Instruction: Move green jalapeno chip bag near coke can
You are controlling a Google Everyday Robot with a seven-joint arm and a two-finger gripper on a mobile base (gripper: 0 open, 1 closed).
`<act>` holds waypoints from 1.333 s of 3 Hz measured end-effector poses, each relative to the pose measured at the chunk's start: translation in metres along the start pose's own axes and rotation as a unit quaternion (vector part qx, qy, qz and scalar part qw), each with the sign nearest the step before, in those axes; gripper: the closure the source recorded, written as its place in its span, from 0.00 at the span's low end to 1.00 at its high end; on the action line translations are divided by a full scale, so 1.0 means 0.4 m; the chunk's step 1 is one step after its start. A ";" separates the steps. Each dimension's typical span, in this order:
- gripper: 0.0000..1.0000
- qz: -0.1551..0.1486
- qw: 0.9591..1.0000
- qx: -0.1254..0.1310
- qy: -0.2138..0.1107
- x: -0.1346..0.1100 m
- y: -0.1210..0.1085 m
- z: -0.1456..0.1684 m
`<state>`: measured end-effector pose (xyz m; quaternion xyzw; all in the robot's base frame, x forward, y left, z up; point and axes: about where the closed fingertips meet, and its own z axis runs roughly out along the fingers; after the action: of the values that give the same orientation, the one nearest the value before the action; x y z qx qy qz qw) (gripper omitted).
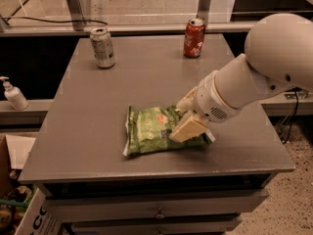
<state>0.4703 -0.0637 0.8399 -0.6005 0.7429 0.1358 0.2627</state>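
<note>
The green jalapeno chip bag (149,130) lies flat near the front middle of the grey table (98,111). The coke can (194,37), red with a silver top, stands upright at the far right of the table, well apart from the bag. My gripper (185,115) is down at the bag's right end. Its cream fingers (186,128) stand apart, one on the near side and one on the far side of that end. The bag's right edge is hidden under the gripper and the white arm (254,77).
A silver-white can (102,47) stands at the far left of the table. A soap pump bottle (13,94) sits on a lower ledge to the left. Cardboard boxes (19,199) are on the floor at the front left. Drawers run under the table's front edge.
</note>
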 end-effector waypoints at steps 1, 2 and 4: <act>0.64 -0.001 1.000 0.002 -0.005 -0.005 -0.002 -0.003; 0.87 0.002 1.000 0.005 -0.006 -0.005 -0.009 -0.011; 1.00 0.024 0.999 0.035 0.000 0.011 -0.078 -0.067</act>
<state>0.4936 -0.0889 0.8632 -0.5728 0.7615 0.1166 0.2802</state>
